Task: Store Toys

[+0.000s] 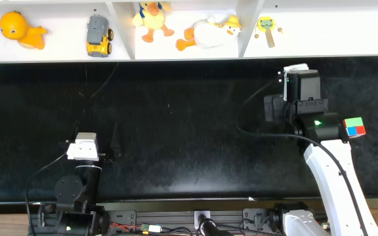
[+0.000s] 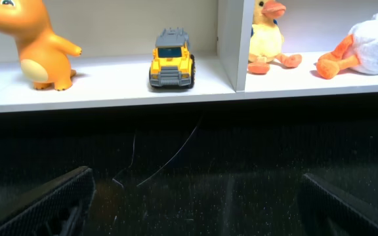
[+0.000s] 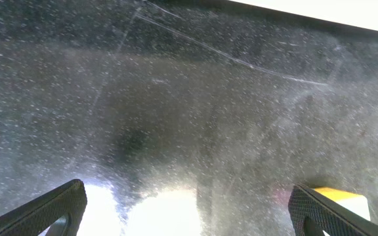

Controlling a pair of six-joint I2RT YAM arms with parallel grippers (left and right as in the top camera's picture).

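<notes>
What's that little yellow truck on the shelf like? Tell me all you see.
The toy truck has a yellow body, grey roof and grille, dark wheels, and looks plastic. It stands upright on the white shelf, nose toward the table, apart from the orange figure, touching only the shelf floor.

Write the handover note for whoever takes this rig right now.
Left gripper: fingers open, empty, above the black mat, facing the shelf.
Right gripper: fingers open, empty, over the mat near the shelf's right end.
Done: orange figure and yellow toy truck stand in the left compartment. The yellow duck plush and white duck plush are in the middle one, and a small green-and-yellow toy is in the right one.
Left: the coloured cube lies on the mat beside the right arm, probably that arm's pick.
</notes>
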